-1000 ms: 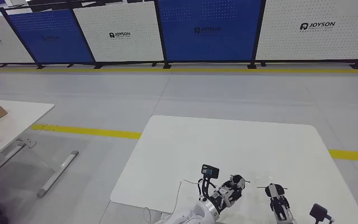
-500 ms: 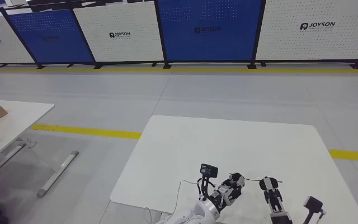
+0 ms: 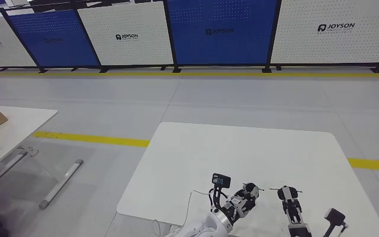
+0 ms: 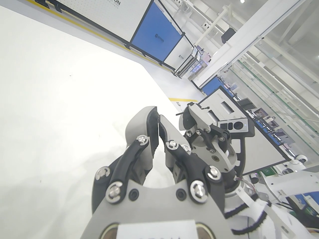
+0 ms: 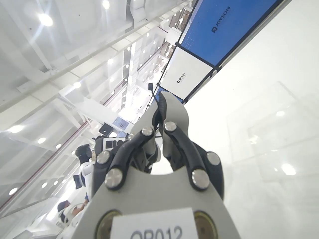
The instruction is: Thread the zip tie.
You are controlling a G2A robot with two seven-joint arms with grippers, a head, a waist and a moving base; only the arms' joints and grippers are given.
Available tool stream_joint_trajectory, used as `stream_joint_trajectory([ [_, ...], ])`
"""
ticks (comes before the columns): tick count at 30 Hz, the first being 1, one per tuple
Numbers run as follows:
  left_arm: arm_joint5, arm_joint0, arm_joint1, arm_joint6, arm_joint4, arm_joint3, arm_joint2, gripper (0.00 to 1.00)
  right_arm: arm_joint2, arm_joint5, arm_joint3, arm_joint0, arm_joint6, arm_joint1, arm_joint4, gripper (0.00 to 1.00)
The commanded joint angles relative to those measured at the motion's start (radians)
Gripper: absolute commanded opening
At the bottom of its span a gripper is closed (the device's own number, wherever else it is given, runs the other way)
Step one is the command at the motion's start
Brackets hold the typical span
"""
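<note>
A thin black zip tie (image 5: 152, 91) sticks out past the fingertips of my right gripper (image 5: 161, 98), which is shut on it, with the tie's small head at the far end. From above, the zip tie (image 3: 274, 189) shows as a short dark line crossing the right gripper (image 3: 286, 191) near the white table's (image 3: 237, 154) front edge. My left gripper (image 3: 251, 188) sits a short way to its left. In the left wrist view the left gripper (image 4: 158, 119) is shut with nothing visible between its pads, and the right gripper (image 4: 188, 115) with the zip tie (image 4: 180, 113) stands just beside it.
Both grippers hang close to the table's near edge, with wide bare tabletop beyond them. Another white table (image 3: 18, 127) stands off to the left across the floor. A fence of blue and white panels (image 3: 222, 32) closes the far side.
The right gripper, with the zip tie, has moved forward and a little towards the left gripper. The left gripper has barely shifted.
</note>
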Motion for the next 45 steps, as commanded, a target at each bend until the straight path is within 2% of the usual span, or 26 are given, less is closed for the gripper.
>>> stream_joint_trajectory([
  [1,0.000,0.000,0.000,0.000,0.000,0.000,0.000,0.00,0.005,0.000,0.010,-0.001,-0.002,-0.004,-0.007,0.00],
  [11,0.000,0.000,0.000,0.000,0.000,0.000,0.000,0.00,0.026,0.027,0.040,0.002,0.078,-0.021,0.002,0.00],
  [16,0.000,0.000,0.000,0.000,0.000,0.000,0.000,0.00,0.031,0.013,0.047,0.005,0.145,-0.027,0.031,0.00],
  [45,0.000,0.000,0.000,0.000,0.000,0.000,0.000,0.00,0.031,0.013,0.047,0.005,0.145,-0.027,0.031,0.00],
])
